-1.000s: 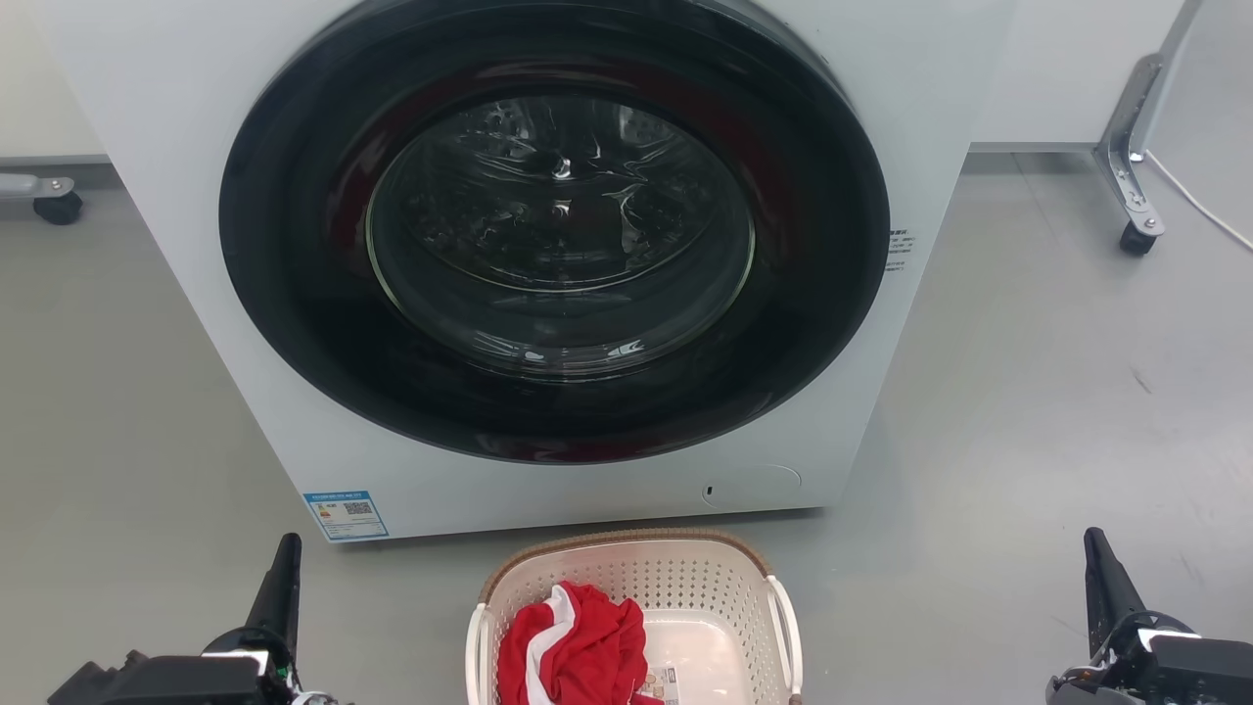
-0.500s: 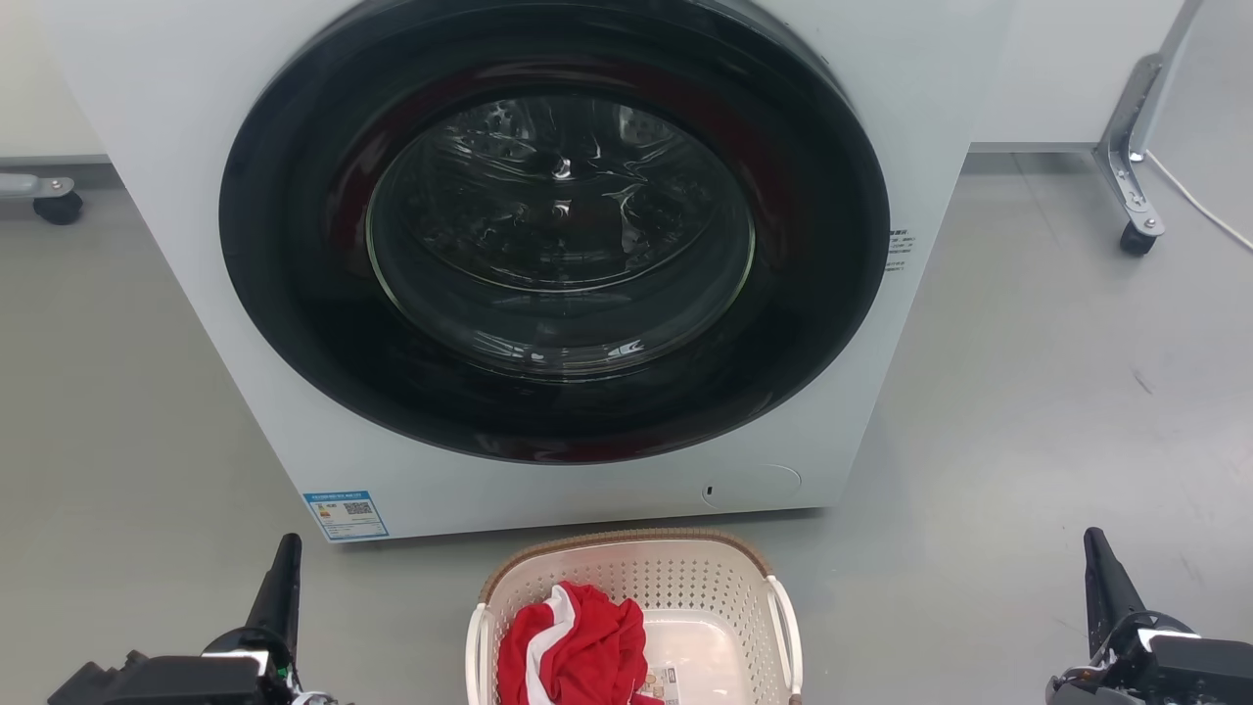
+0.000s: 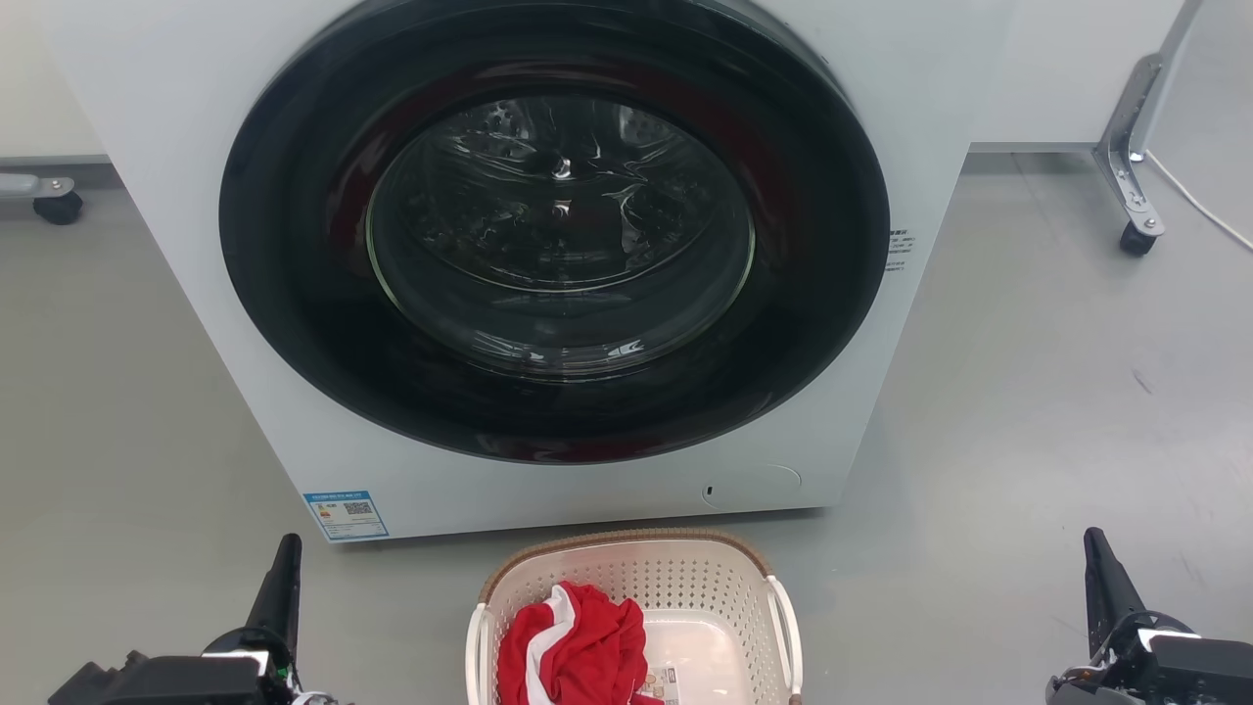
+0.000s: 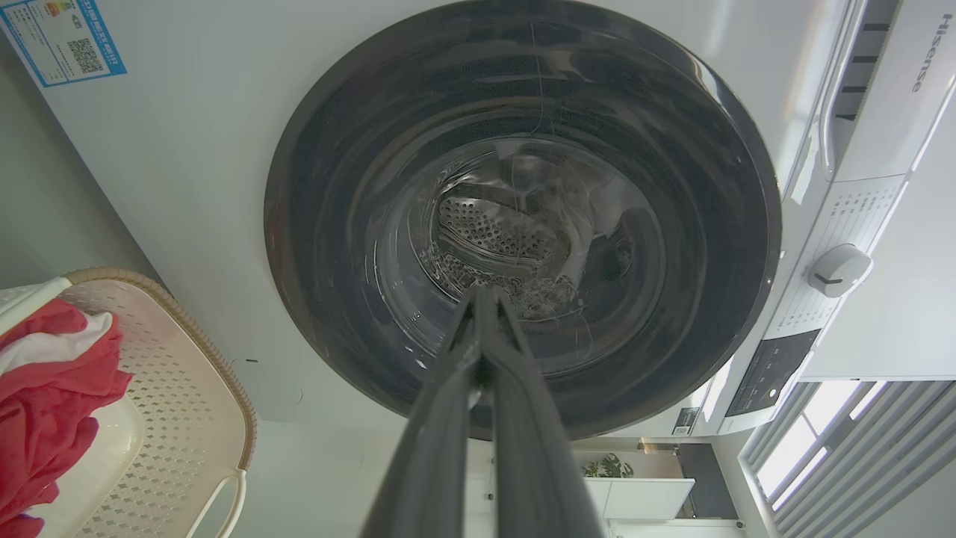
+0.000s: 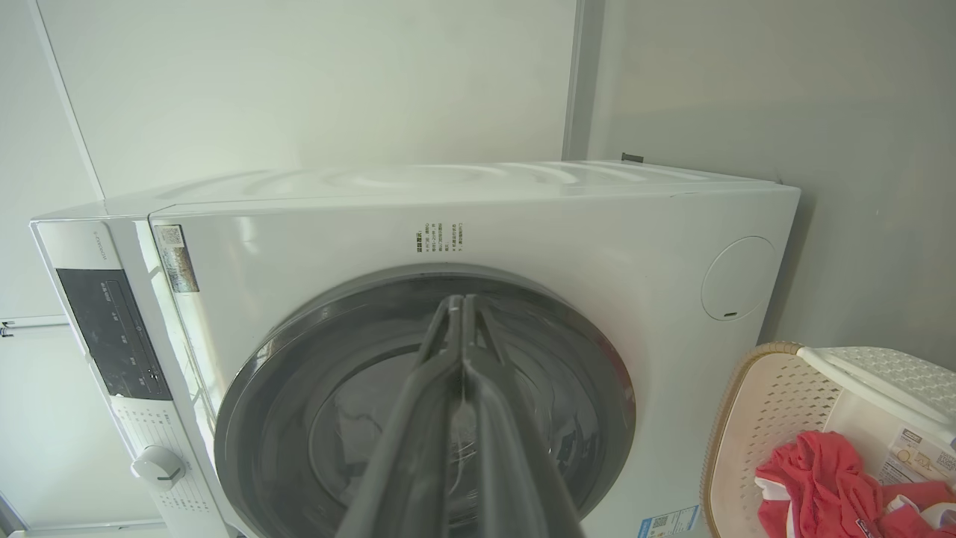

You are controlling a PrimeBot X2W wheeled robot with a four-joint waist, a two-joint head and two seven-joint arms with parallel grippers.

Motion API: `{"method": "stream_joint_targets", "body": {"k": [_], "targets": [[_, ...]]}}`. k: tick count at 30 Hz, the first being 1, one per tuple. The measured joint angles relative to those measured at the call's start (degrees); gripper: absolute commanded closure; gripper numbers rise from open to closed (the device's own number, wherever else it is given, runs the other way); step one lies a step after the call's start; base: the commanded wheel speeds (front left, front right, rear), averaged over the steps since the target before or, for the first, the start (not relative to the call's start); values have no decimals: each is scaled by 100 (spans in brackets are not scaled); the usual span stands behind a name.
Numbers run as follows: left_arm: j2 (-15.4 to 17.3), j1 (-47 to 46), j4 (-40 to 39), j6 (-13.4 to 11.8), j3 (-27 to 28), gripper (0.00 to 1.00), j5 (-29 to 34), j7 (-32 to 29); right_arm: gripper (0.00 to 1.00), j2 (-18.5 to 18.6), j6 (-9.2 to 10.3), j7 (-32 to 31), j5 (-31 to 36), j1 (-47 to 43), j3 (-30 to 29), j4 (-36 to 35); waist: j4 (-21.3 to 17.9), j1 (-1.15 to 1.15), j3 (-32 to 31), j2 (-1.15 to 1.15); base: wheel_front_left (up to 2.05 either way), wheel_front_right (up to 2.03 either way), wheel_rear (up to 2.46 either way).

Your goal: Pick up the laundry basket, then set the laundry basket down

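Note:
The laundry basket point(image 3: 675, 578), cream-white and perforated with a brown woven rim, stands on the grey floor at the bottom centre of the head view, just before the washing machine. A red and white garment point(image 3: 573, 651) lies in its left half. The basket also shows at the lower left of the left wrist view point(image 4: 175, 388) and the lower right of the right wrist view point(image 5: 769, 407). My left gripper point(image 3: 287, 548) is shut and empty, well left of the basket. My right gripper point(image 3: 1094, 543) is shut and empty, far to its right. Both point at the machine point(image 4: 484, 295) point(image 5: 457, 302).
A white front-loading washing machine point(image 3: 196, 196) with a closed dark round door point(image 3: 553, 230) stands right behind the basket. A castor leg point(image 3: 1136, 230) stands at the far right, another castor point(image 3: 57, 206) at the far left. Grey floor lies on both sides.

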State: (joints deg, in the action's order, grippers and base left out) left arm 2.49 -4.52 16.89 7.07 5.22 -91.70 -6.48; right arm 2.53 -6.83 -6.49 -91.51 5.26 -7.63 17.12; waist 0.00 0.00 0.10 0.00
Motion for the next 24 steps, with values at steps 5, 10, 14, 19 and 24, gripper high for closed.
{"method": "stream_joint_targets", "body": {"k": [5,10,14,19,24], "targets": [[0,0,1,0,0,100,0,0,100,0,0,0,0,0,0,0,0,0,0,0,0,0,0],[0,0,2,0,0,100,-1,0,100,0,0,0,0,0,0,0,0,0,0,0,0,0,0],[0,-1,2,0,0,100,-1,0,100,0,0,0,0,0,0,0,0,0,0,0,0,0,0],[-1,-1,2,0,-1,100,-1,0,100,0,0,0,0,0,0,0,0,0,0,0,0,0,0],[-1,-1,3,0,-1,100,-1,0,100,0,0,0,0,0,0,0,0,0,0,0,0,0,0]]}}
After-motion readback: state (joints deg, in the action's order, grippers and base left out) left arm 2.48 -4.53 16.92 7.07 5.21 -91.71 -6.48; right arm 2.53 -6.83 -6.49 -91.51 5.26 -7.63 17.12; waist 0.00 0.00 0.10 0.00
